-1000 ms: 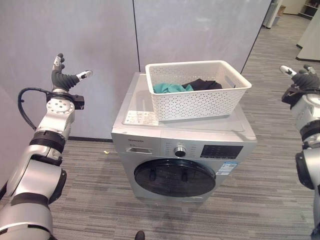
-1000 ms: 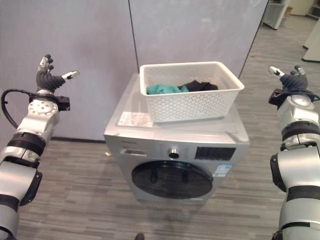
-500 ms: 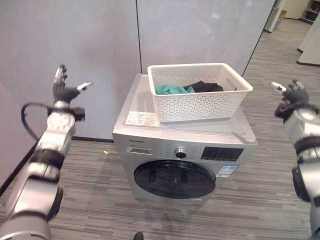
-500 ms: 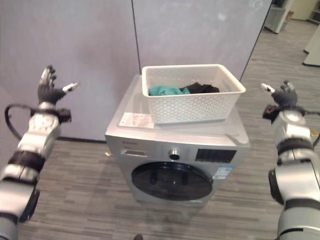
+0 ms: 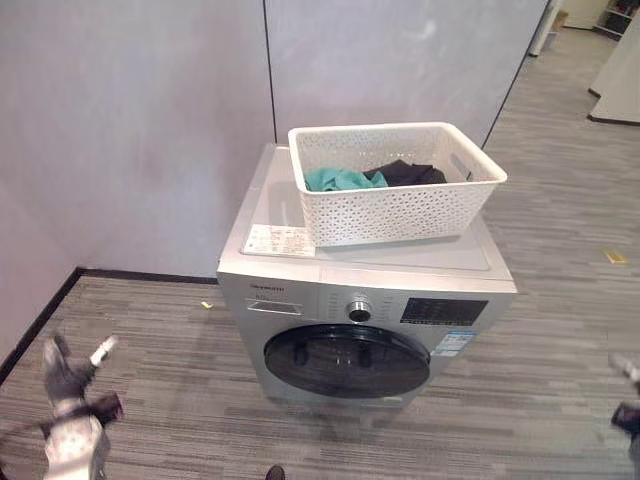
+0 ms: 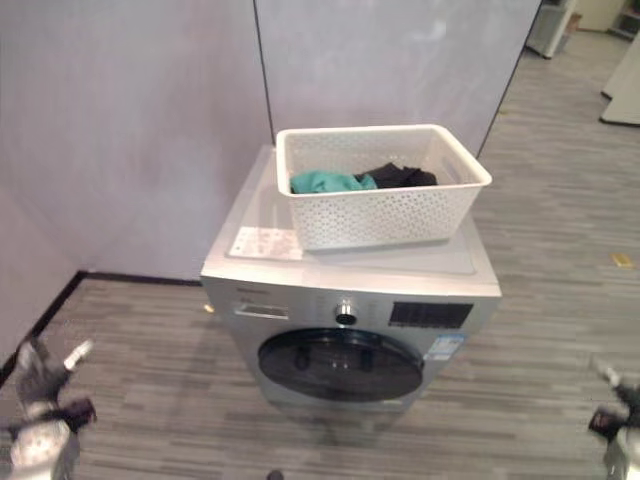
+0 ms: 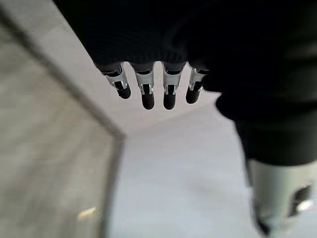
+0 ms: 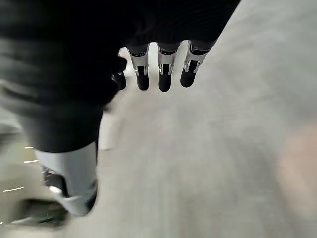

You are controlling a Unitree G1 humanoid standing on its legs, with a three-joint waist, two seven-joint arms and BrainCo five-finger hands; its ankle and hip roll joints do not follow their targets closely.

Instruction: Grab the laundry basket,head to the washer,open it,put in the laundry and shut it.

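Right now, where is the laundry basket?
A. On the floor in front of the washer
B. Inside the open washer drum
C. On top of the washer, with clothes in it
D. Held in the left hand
C: the white basket sits on the washer lid, with teal and dark clothes inside it; the washer door is closed.
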